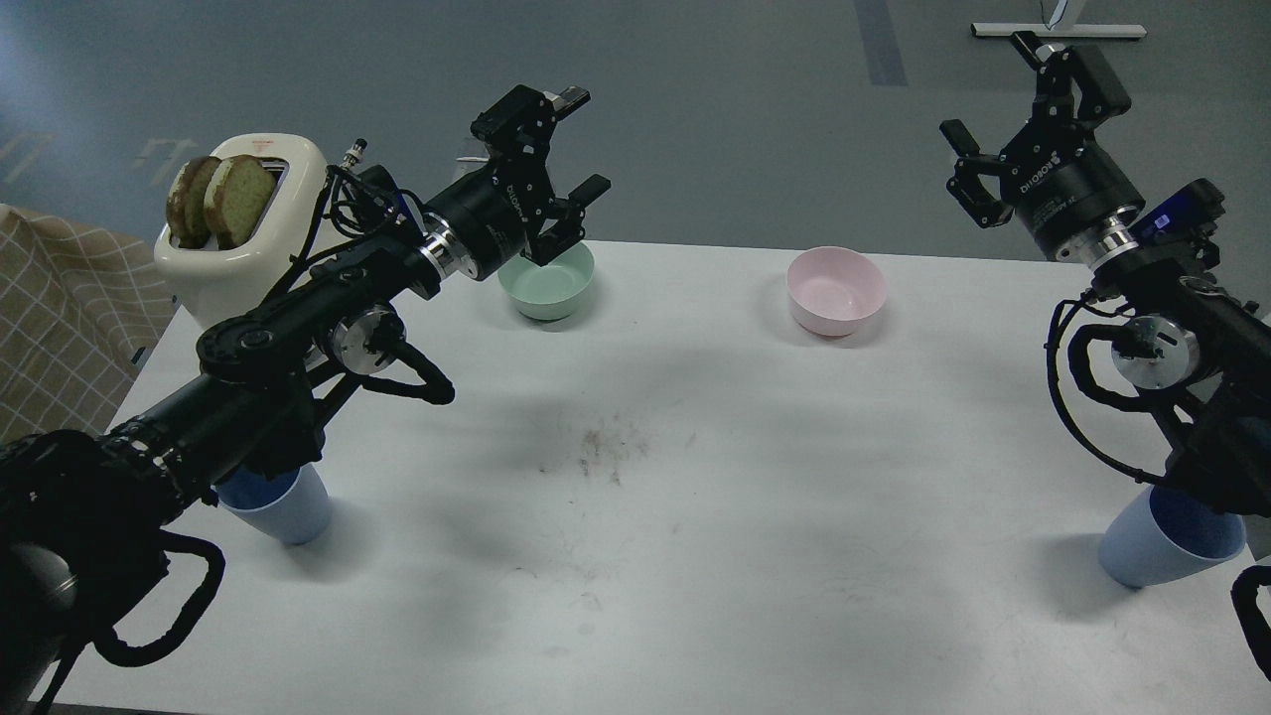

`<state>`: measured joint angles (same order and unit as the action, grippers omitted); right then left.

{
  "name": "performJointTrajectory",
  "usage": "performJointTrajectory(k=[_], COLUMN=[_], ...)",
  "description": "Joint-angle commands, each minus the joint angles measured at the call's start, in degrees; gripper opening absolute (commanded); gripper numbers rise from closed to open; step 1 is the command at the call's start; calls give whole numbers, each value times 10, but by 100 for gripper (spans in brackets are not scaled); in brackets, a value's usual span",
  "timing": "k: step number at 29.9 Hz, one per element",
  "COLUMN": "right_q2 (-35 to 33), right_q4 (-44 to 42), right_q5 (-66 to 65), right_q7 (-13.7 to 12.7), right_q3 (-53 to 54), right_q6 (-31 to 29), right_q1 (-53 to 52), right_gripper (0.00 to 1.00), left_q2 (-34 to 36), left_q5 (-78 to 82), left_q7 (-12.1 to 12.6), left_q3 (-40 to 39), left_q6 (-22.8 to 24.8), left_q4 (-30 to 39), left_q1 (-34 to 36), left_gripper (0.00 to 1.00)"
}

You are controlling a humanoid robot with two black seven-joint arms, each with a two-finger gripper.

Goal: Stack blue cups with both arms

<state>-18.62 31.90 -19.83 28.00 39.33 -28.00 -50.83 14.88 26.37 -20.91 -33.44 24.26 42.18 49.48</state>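
Observation:
One blue cup (288, 511) stands upright near the table's front left, partly hidden under my left arm. A second blue cup (1162, 546) stands at the front right, its rim partly covered by my right arm. My left gripper (581, 144) is raised above the far left of the table, over the mint-green bowl, open and empty. High over the far right edge, my right gripper (993, 99) is open too, nothing between its fingers. Both grippers are far from the cups.
A mint-green bowl (546, 283) and a pink bowl (836, 290) sit along the back of the white table (695, 516). A cream toaster (243, 228) with two slices of bread stands at the back left corner. A checked cloth (60, 318) lies left of the table.

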Motion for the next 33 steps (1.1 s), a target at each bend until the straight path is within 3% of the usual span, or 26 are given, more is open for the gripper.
performJointTrajectory(k=[1, 10, 17, 33], right_q2=[12, 14, 13, 39], right_q4=[-3, -12, -26, -45], right_q5=[1, 1, 1, -1], right_q7=[0, 0, 0, 0], right_q3=[0, 0, -1, -16], right_q6=[0, 0, 0, 0], right_q1=[2, 5, 2, -18], right_gripper=[100, 100, 100, 100], left_q2=[0, -13, -13, 24], left_q5=[-1, -2, -53, -56], left_q7=[0, 0, -16, -18], left_q3=[-6, -6, -8, -19], left_q6=[2, 2, -5, -6], left_q4=[-1, -17, -37, -40], left_q1=[-10, -20, -15, -18], left_gripper=[98, 98, 98, 98])
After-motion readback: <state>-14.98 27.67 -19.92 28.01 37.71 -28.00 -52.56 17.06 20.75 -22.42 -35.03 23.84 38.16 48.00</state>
